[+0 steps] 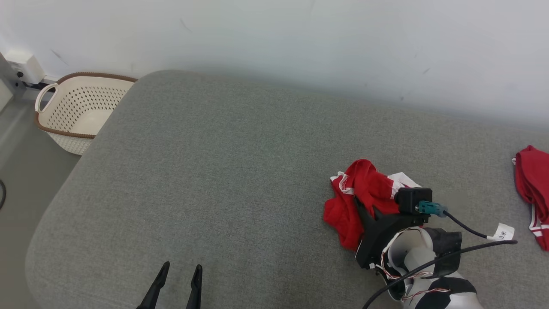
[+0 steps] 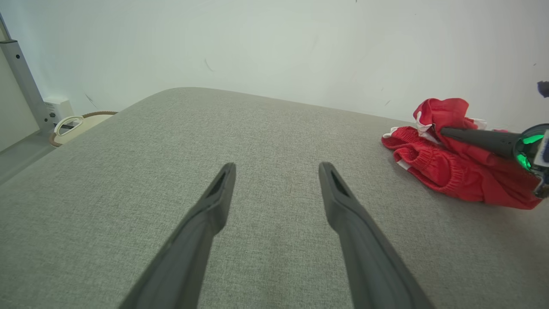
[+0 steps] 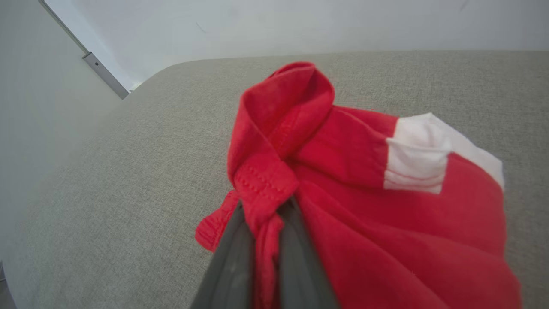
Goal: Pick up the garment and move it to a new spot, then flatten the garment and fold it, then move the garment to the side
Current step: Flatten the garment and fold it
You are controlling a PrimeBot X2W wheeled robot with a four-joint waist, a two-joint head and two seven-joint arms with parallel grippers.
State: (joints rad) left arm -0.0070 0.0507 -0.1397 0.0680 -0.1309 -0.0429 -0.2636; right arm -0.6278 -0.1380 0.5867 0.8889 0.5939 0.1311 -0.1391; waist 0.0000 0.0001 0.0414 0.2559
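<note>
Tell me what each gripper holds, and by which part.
The right gripper is shut on the red garment, pinching a bunched fold at its stitched hem. The left gripper is open and holds nothing.

Bright, even, diffuse light in all views; no hard shadows, no glare. Wall (image 1: pixel 274 38) pale, near washed out, faint green-grey cast. Soft dim band where wall meets cushion (image 1: pixel 214 171) in head view. Garment (image 1: pixel 364 193) throws only a thin soft shadow. Head view mildly soft. Left wrist view: wide-angle bend, cushion edge curves; small green light (image 2: pixel 532 139) glows at right edge. Right wrist view: right gripper (image 3: pixel 266 212) blurred at bottom, near cloth soft, cushion weave sharper mid-frame.
</note>
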